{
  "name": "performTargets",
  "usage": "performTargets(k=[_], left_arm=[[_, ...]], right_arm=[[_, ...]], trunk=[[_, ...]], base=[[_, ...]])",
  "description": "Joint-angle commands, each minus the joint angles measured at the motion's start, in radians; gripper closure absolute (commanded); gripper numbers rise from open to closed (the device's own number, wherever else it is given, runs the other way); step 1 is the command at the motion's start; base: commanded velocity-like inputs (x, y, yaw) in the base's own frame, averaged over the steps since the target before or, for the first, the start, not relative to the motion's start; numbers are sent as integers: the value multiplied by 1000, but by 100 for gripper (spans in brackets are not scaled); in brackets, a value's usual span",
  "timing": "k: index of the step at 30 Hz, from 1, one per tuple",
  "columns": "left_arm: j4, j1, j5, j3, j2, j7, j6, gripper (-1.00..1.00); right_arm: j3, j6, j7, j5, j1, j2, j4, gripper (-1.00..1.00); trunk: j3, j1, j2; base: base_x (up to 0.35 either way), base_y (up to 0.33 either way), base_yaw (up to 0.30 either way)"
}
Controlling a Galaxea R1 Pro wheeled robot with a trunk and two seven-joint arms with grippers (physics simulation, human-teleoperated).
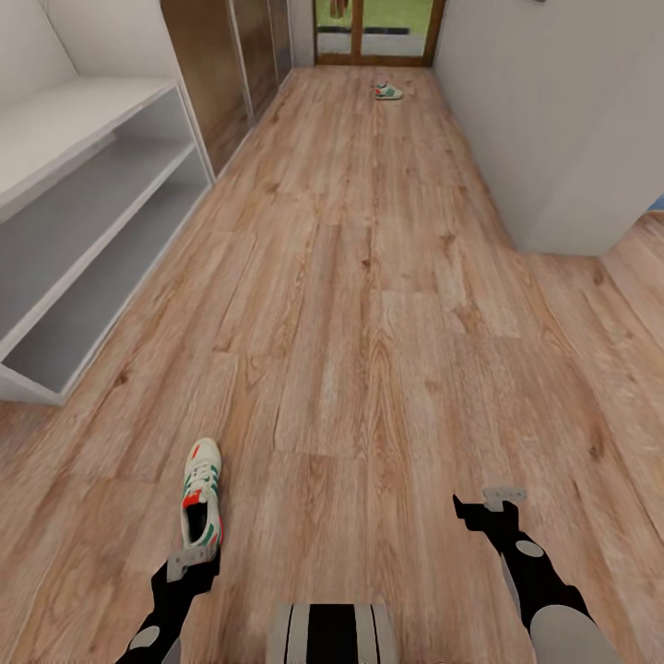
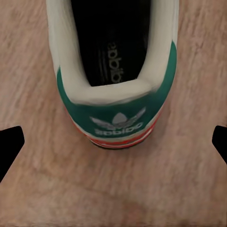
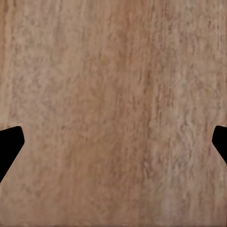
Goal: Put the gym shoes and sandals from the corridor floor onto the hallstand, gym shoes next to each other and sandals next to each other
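Left gripper hangs low over the wood-plank floor, its jaws spread wide just behind the heel of a white sneaker. In the left wrist view the two dark fingertips sit far apart at the frame edges, with the sneaker between and beyond them, touching neither. Right gripper hovers over bare planks well to the other side, its jaws equally wide and holding nothing; the right wrist view shows its fingertips over plain wood grain.

The near sneaker lies upright on the floor, toe pointing down the corridor, with green side stripes, a red-orange tongue, a dark inside and a green heel tab above a red-orange band. A second sneaker rests far off near the glass door at the corridor's end.

The white shoe rack lines the left wall, its bench top and two open shelves facing the corridor. A pale wall closes the right side, leaving a broad open strip of floor between.
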Motion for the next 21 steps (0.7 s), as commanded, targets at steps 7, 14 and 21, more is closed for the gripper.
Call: performTargets(k=[7, 14, 21], left_arm=[[2, -1, -2, 1, -1, -3, -5, -100], [1, -1, -2, -2, -1, -4, -8, -100], [2, -1, -2, -3, -2, -4, -8, -100]], right_arm=[[-8, -6, 7, 9, -1, 1, 0, -100], [-10, -6, 7, 9, -1, 1, -1, -100], [-10, -6, 7, 9, -1, 1, 0, -100]], trunk=[[-35, 2, -2], [-39, 2, -2], [-48, 3, -2]], base=[[0, 0, 0], [0, 0, 0], [0, 0, 0]])
